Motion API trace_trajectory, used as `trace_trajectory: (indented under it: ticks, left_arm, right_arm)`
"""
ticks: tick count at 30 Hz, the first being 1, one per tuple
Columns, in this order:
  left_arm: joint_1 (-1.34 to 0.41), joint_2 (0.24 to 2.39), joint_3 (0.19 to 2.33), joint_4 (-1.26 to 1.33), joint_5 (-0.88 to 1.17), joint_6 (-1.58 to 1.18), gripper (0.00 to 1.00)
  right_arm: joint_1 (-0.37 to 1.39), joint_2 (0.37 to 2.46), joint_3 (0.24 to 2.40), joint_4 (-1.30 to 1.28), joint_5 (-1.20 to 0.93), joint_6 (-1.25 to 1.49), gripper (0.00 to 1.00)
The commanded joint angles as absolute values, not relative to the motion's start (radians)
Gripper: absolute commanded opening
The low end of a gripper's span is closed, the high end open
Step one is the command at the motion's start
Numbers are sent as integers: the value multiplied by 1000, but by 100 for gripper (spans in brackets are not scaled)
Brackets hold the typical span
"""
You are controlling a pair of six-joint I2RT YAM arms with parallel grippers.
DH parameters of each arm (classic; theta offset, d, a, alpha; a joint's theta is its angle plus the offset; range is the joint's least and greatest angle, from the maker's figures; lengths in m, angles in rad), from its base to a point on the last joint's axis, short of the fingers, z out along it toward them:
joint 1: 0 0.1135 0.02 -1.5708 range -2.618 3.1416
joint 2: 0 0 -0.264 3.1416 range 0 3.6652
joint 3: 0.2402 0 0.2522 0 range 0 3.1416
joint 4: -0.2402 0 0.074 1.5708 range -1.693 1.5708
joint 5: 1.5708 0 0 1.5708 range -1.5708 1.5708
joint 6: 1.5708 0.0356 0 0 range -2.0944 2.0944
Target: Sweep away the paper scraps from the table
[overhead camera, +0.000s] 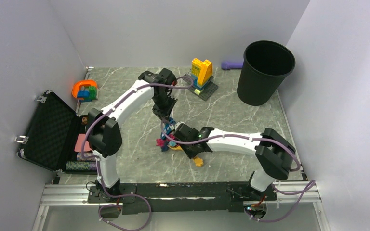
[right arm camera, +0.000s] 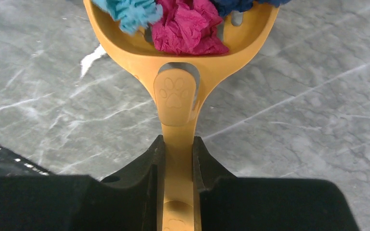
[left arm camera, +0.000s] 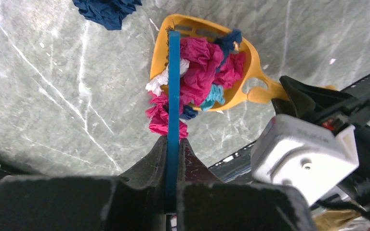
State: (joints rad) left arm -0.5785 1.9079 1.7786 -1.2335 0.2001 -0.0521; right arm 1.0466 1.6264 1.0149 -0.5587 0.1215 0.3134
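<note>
My right gripper [right arm camera: 177,144] is shut on the handle of an orange dustpan [right arm camera: 176,96] that rests on the grey marble table [overhead camera: 135,163]. The paper scraps [left arm camera: 200,67], magenta, teal, white and dark blue, are piled in the pan and at its mouth. My left gripper [left arm camera: 174,142] is shut on a blue scoop [left arm camera: 174,86] standing across the pan's mouth, with magenta scraps [left arm camera: 161,120] against it. One dark blue scrap [left arm camera: 107,9] lies loose on the table beyond. In the top view both grippers meet mid-table, left [overhead camera: 166,115] and right [overhead camera: 183,139].
A black bin [overhead camera: 265,72] stands at the back right, with a purple object [overhead camera: 231,64] beside it. A yellow-blue brick build [overhead camera: 201,72] stands at the back centre. An open black case [overhead camera: 53,130] is at the left, with an orange-blue toy [overhead camera: 84,90] behind it.
</note>
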Motion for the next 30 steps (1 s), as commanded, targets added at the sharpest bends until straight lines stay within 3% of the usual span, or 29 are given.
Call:
trace_trajectory:
  ticks: [1, 30]
  left_arm:
    - [-558, 1835, 1787, -1235, 314, -96, 0]
    - [-277, 1547, 1629, -930, 439, -259, 0]
  right_arm:
    - [1045, 1551, 938, -416, 241, 321, 0]
    - [1059, 1421, 864, -394, 329, 395, 0]
